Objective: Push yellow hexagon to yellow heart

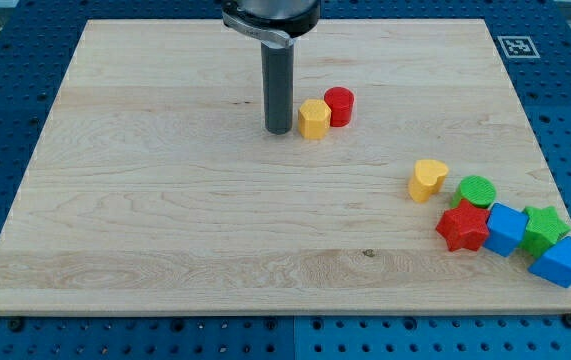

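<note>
The yellow hexagon lies on the wooden board above the middle, touching a red cylinder at its upper right. The yellow heart lies to the lower right, well apart from the hexagon. My tip rests on the board just left of the yellow hexagon, close to it or touching it; I cannot tell which.
A cluster sits at the view's lower right: a green cylinder, a red star, a blue cube, a green star and a blue triangle. The board's right edge is near them.
</note>
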